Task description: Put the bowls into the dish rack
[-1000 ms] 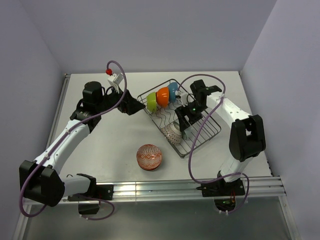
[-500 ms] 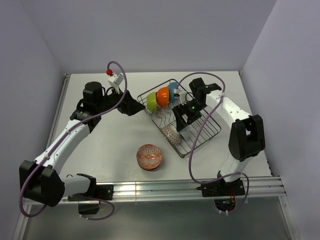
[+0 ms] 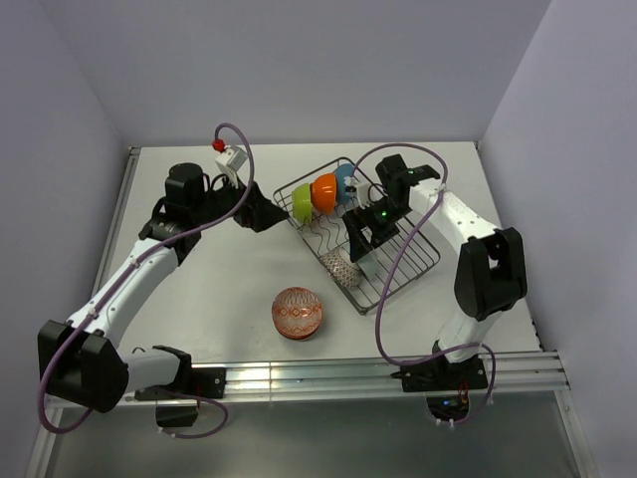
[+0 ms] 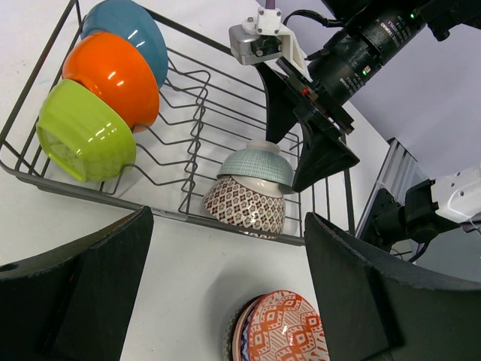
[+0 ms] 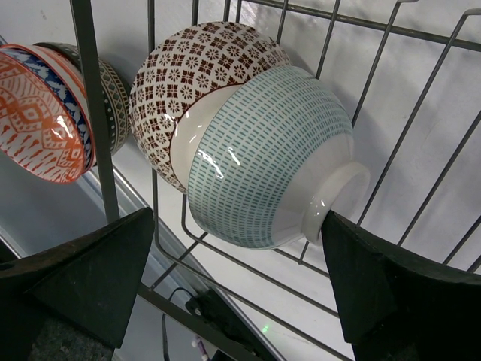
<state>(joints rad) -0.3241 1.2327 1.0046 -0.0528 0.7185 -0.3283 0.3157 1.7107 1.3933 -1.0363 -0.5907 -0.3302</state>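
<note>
The dish rack (image 3: 403,261) stands right of the table's centre. Lime green (image 3: 302,203), orange (image 3: 323,190) and blue (image 3: 344,180) bowls stand on edge at its far end. At the near end a white-blue bowl (image 5: 270,162) leans on a brown patterned bowl (image 5: 203,68). My right gripper (image 5: 239,226) is open around the white-blue bowl, one finger (image 5: 391,289) against the bowl's foot. A red-orange bowl (image 3: 297,312) lies on the table, nested with a darker one. My left gripper (image 3: 267,211) hovers open and empty left of the rack.
The rack's upright tines (image 4: 197,105) between the two groups of bowls hold nothing. Cables loop over both arms, one (image 3: 398,269) hanging across the rack's right side. A metal rail (image 3: 328,376) runs along the table's near edge.
My right gripper has opened and let go of the white-blue bowl, which now rests against the brown patterned bowl. It has drawn back slightly. The left arm has not moved.
</note>
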